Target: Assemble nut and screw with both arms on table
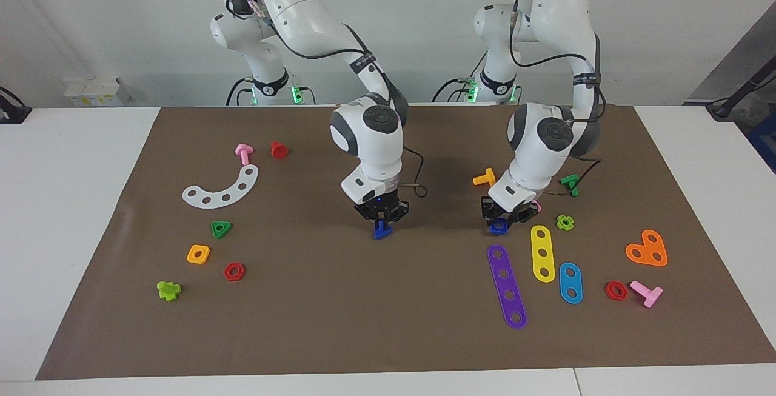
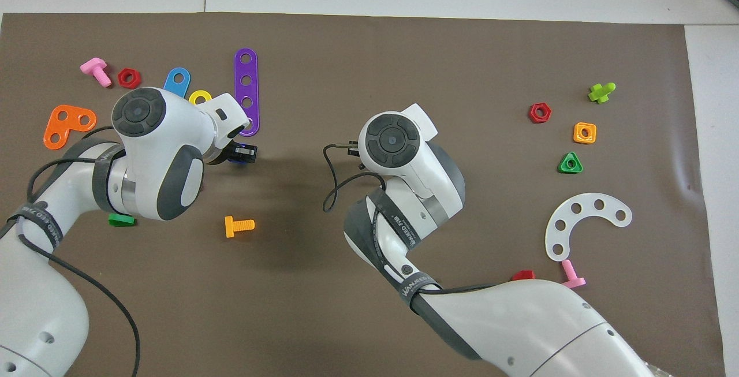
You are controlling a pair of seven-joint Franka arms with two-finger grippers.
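Dark blue plastic triangular-headed screw (image 1: 381, 231): pinched in right gripper (image 1: 382, 221) mid-mat, axis upright, hidden overhead by wrist. Dark blue square nut (image 1: 499, 226): gripped by left gripper (image 1: 502, 219), near purple strip (image 1: 507, 287).

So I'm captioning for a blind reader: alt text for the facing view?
The right pincer holds the blue screw above the brown mat; the left pincer is down at the blue nut, amid scattered coloured toy parts.
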